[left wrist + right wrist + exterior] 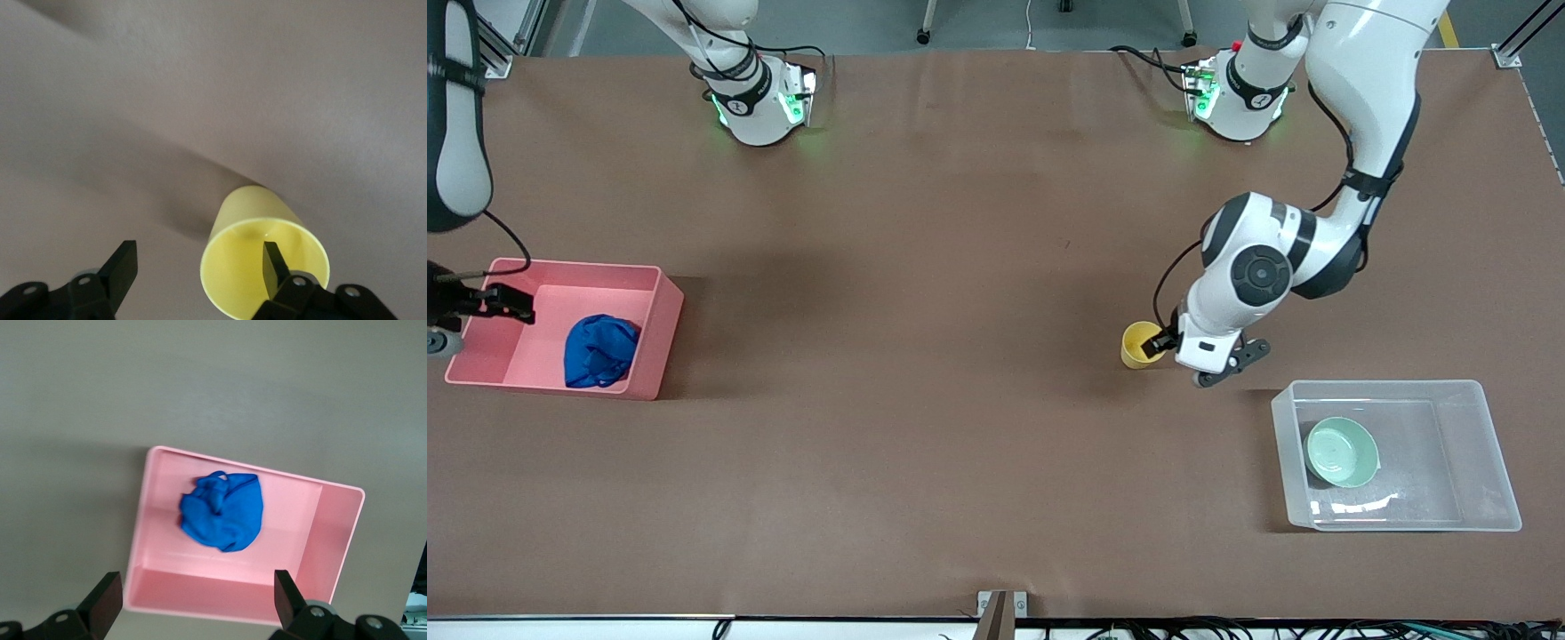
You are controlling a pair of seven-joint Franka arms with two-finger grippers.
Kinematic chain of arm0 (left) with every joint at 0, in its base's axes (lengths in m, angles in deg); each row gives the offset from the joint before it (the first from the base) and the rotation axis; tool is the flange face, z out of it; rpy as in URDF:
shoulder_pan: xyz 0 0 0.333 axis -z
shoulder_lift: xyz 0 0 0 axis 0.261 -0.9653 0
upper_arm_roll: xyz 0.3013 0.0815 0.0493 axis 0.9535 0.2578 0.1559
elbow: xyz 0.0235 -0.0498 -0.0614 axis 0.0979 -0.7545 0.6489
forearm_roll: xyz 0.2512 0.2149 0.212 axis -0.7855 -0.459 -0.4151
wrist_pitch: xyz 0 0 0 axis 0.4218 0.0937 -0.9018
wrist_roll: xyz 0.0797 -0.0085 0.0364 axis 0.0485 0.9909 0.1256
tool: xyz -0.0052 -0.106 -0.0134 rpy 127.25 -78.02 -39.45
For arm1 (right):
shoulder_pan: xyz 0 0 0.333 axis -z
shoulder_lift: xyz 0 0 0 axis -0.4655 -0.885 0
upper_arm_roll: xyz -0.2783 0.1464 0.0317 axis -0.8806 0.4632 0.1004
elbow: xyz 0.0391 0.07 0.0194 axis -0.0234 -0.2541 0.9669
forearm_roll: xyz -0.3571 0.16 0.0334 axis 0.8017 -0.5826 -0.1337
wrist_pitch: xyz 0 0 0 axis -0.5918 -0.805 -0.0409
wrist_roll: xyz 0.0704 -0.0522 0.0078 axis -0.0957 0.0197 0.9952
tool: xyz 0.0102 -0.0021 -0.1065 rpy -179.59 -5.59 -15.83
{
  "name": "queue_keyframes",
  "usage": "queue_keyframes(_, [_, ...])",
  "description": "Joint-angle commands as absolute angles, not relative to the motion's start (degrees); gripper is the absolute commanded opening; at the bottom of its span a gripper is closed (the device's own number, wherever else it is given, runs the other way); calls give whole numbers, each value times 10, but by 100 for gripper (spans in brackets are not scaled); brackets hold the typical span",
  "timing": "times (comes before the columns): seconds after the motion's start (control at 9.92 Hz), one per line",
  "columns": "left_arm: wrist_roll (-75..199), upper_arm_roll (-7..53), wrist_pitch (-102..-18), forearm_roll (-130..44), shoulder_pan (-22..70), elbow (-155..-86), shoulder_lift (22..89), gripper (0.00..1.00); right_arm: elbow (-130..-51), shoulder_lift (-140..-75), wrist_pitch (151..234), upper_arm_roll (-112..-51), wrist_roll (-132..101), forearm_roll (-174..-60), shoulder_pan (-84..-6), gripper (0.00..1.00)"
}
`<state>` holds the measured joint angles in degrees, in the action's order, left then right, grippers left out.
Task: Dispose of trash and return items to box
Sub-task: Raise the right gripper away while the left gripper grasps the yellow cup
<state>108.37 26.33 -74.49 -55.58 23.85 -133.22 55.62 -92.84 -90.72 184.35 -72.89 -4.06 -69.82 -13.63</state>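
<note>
The yellow cup (1138, 345) stands upright on the brown table. My left gripper (1158, 345) is open at its rim. In the left wrist view one finger (272, 263) is inside the cup (260, 233) and the other is outside it, with the rim wall between them. The mint-green bowl (1341, 452) lies in the see-through box (1449, 444). The blue wad of trash (600, 351) lies in the pink bin (525, 356). My right gripper (509, 304) hangs open and empty over the pink bin (293, 520) and looks down on the wad (223, 510).
The box stands toward the left arm's end of the table, nearer to the front camera than the cup. The pink bin stands at the right arm's end. Bare brown table lies between them.
</note>
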Motion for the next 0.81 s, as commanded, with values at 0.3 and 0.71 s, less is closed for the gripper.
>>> queue_keyframes(0.3, [1094, 265, -771, -566, 245, -1331, 522, 11, -947, -791, 1730, -730, -150, -731, -247, 100])
queue_keyframes(0.71, [1082, 269, -751, -567, 228, -1283, 549, 0, -885, -788, 1681, -735, -150, -758, -247, 100])
